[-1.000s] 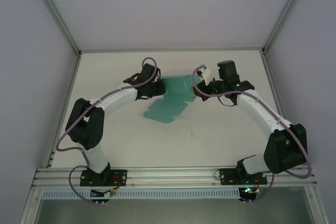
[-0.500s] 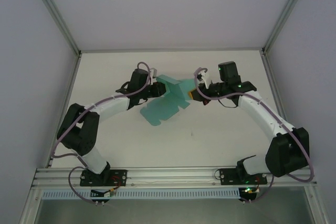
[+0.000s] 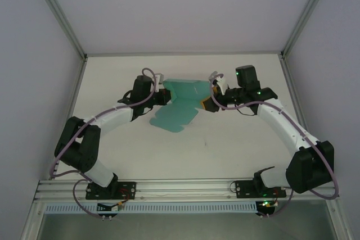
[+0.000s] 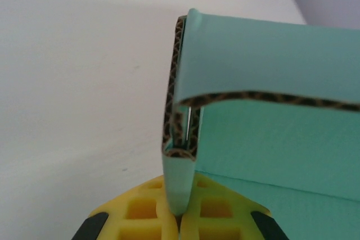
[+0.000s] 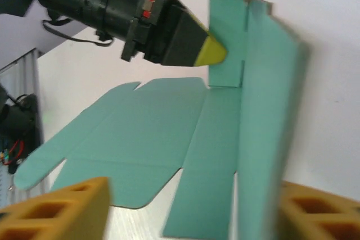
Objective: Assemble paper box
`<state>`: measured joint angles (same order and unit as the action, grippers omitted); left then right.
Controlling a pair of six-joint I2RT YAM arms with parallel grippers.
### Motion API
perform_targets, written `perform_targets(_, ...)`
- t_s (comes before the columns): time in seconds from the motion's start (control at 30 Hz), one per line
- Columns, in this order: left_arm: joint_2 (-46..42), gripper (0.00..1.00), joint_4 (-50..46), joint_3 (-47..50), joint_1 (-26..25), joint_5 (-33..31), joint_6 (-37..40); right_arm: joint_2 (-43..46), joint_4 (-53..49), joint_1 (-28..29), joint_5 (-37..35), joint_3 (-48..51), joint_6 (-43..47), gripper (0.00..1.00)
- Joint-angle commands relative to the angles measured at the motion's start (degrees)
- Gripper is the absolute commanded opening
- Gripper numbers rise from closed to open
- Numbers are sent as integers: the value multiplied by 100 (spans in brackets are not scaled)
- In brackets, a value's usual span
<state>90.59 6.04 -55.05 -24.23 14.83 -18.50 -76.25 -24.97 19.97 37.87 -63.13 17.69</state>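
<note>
The paper box is a teal die-cut card sheet, partly folded, lying between the two arms at mid-table. My left gripper is shut on its far left flap. In the left wrist view the yellow fingers pinch a doubled edge of the paper box, and the left gripper shows no gap. My right gripper sits at the sheet's right edge. The right gripper is open, its orange fingers wide apart. One panel of the paper box stands upright close to its right finger. The left gripper holds the far flap there.
The white table is fenced by a metal frame with grey walls on three sides. The arm bases are bolted to the rail at the near edge. Purple cables loop along both arms.
The right gripper has opened and let go of the card. The left gripper has shut on the flap and risen a little.
</note>
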Motion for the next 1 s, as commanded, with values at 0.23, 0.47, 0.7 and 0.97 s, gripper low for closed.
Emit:
perform_targets(0.23,255,0,-2155,-826,-442,-1678,662,1089,1698,179,-2631,935,1201,100)
perform_targets(0.47,800,0,-2789,-1355,-832,-1928,746,515,1841,830,-2373,627,2608,99)
perform_targets(0.7,1015,0,-2819,-1510,-906,-1723,682,-710,1693,1107,-2513,14,3091,80)
perform_targets(0.97,961,0,-2756,-1448,-915,-1772,705,-1542,1574,1212,-2791,-280,3271,54)
